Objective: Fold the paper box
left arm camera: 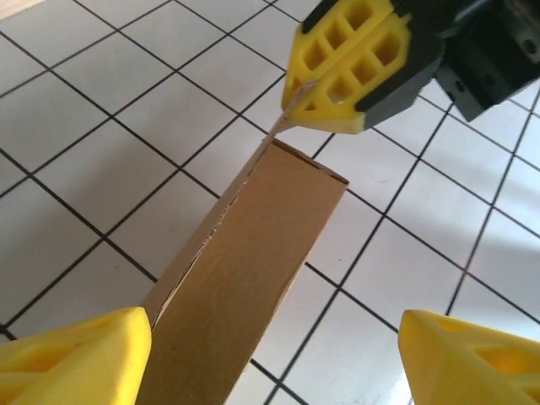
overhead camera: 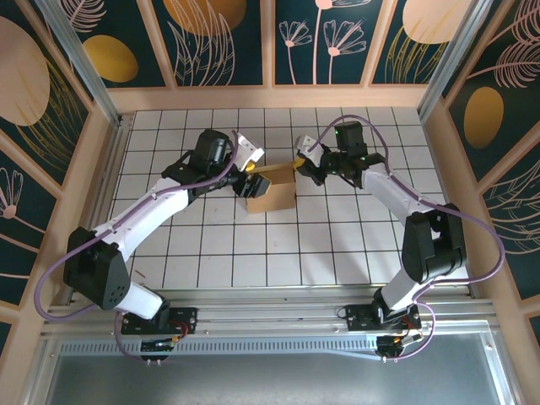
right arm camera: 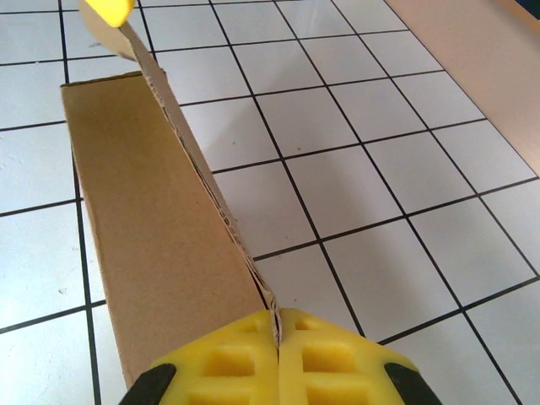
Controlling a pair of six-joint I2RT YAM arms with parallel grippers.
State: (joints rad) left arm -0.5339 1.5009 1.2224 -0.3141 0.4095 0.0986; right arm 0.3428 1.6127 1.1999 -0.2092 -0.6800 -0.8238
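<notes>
The paper box [overhead camera: 274, 189] is a brown cardboard shape standing on the white tiles mid-table, with my two grippers at opposite ends of it. My right gripper [overhead camera: 298, 160] is shut on the thin edge of the paper box [right arm camera: 143, 219] at its right corner; its yellow fingertips [right arm camera: 245, 363] meet on the cardboard at the right gripper [right arm camera: 277, 333]. My left gripper [left arm camera: 274, 363] stands open astride the paper box [left arm camera: 245, 278]; the box's left edge lies close to the left finger [left arm camera: 76, 354], while the right finger is well apart. In the left wrist view the right gripper [left arm camera: 350, 72] shows pinching the far corner.
A wooden rim [overhead camera: 270, 97] and patterned walls enclose the tiled table [overhead camera: 337, 245]. The wooden side wall [right arm camera: 472, 51] lies beyond the box in the right wrist view. Both arm bases sit at the near edge.
</notes>
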